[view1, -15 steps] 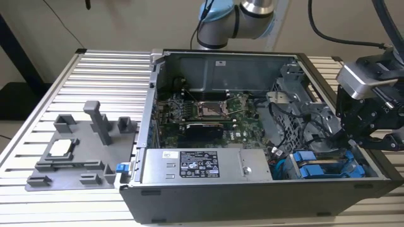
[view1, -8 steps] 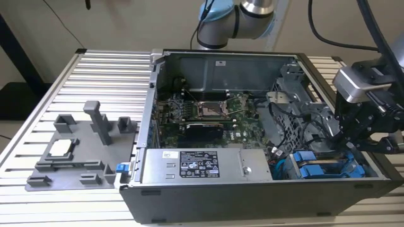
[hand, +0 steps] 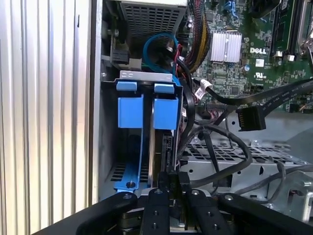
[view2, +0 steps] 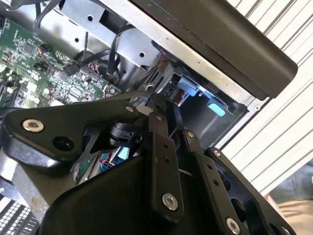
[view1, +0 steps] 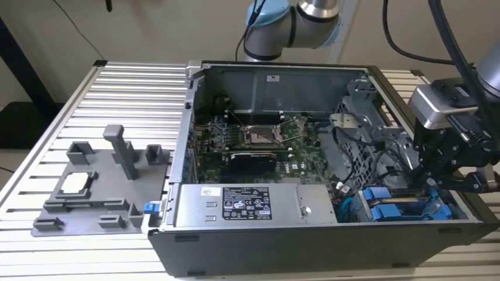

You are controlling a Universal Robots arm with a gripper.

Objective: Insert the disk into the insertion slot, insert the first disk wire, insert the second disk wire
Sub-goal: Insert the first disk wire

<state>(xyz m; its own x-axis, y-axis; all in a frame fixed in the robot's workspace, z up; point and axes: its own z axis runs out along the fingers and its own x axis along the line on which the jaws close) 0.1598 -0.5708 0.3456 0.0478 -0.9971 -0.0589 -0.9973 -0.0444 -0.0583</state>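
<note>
Item: gripper (hand: 175, 183), fingers clenched, seemingly on a disk wire (hand: 172, 176), beside the seated disk (hand: 165, 113); we judge skewed entry could jam or bend it.

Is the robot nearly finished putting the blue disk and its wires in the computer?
Partly. The disk in its blue frame already sits in the insertion slot. The claw is at the disk's edge with a small black piece at its tip; I cannot tell if it grips it. A black plug on a flat cable hangs loose nearby, so wiring looks unfinished.
</note>
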